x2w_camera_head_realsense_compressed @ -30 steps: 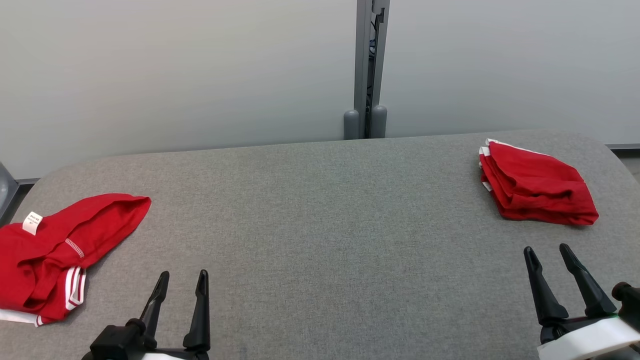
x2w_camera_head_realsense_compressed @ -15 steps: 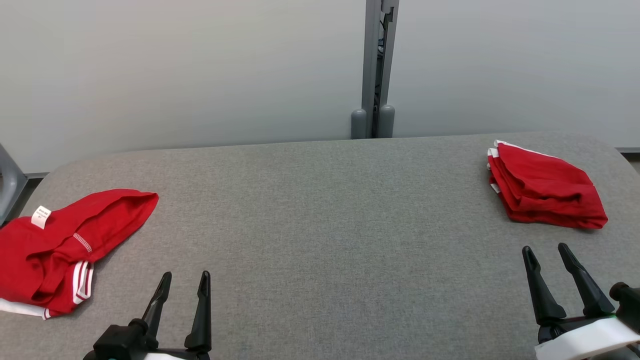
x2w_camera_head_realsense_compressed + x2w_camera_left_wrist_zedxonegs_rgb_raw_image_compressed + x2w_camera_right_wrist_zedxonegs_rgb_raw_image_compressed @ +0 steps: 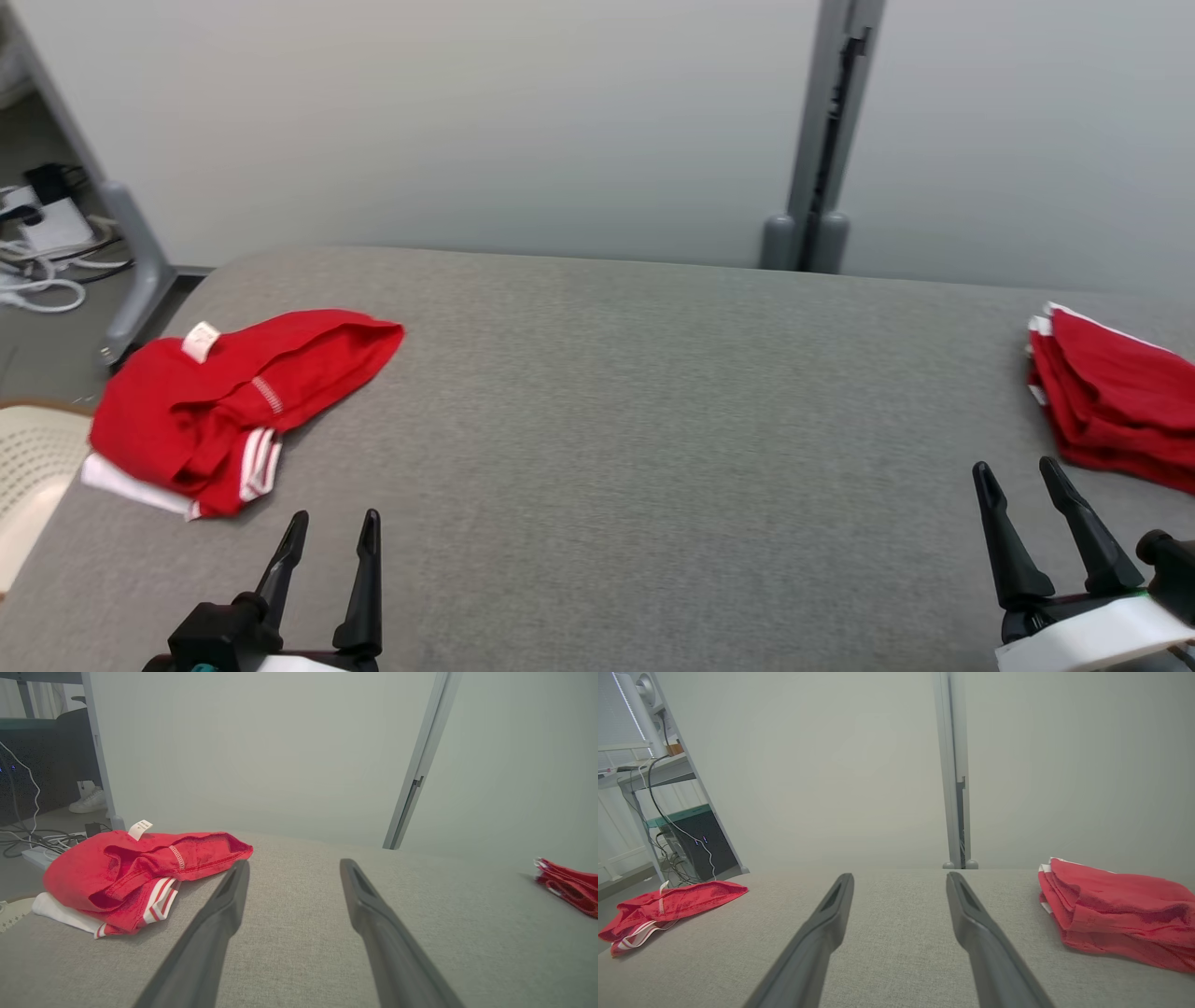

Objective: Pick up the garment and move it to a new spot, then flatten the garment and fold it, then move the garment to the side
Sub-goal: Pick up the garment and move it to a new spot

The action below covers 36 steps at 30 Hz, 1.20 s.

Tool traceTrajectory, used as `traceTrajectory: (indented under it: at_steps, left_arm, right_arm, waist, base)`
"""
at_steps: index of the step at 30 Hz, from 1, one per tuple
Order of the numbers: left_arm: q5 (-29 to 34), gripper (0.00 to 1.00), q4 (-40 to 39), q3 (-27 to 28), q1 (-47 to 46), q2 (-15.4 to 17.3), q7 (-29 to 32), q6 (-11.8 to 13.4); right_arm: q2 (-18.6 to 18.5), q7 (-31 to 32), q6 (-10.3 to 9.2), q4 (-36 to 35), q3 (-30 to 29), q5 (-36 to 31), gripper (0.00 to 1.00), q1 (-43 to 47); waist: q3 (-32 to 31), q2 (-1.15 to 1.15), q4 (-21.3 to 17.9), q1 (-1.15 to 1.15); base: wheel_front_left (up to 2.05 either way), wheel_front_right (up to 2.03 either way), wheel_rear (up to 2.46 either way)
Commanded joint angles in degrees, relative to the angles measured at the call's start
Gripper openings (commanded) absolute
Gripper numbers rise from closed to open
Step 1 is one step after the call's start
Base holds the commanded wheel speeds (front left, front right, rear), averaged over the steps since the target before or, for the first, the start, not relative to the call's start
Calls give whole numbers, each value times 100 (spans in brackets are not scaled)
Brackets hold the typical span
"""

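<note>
Our view has swung left, nothing on the desk (image 3: 635,420) moved, crumpled red garment (image 3: 205,411) at its left end, folded red garment (image 3: 1116,401) at its right, left claw (image 3: 335,515) and right claw (image 3: 1014,465) spread, empty.

Left gripper (image 3: 336,515): we hold it low at our left, fingers parted, pointing forward, empty. Right gripper (image 3: 1014,465): low at our right, fingers parted, empty.

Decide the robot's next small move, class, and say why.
Probably reach the left gripper toward the crumpled garment at the left of the table: it lies unfolded ahead and left of that open, empty gripper. The right gripper is open too, and the pile beside it already looks folded.
</note>
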Motion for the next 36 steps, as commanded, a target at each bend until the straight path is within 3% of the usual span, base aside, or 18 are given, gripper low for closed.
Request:
traceTrajectory:
  at_steps: [1,14,21,30,36]
  left_arm:
    - [7,100,2,29,-100,44,-9,8]
    - [-49,100,-67,50,-93,145,86,101]
    - [-98,100,-119,32,-41,170,126,118]
    - [-135,100,-305,30,-240,323,344,95]
    - [-269,100,-328,109,-822,628,1089,13]
  right_arm:
    - [14,-24,1,-22,-13,32,100,-15]
    - [79,-24,1,-24,-59,16,100,-54]
    - [110,-24,1,3,-2,36,100,-57]
    - [66,-24,2,49,113,96,100,-139]
    - [13,-25,2,58,156,126,100,-201]
  waist:
    - [-6,0,286,0]
    - [5,0,1496,0]
    - [6,0,1896,0]
    - [45,0,1879,0]
    - [173,0,1630,0]
  base:
    - [0,0,0]
    - [0,0,0]
    - [0,0,0]
    - [0,0,0]
    - [0,0,0]
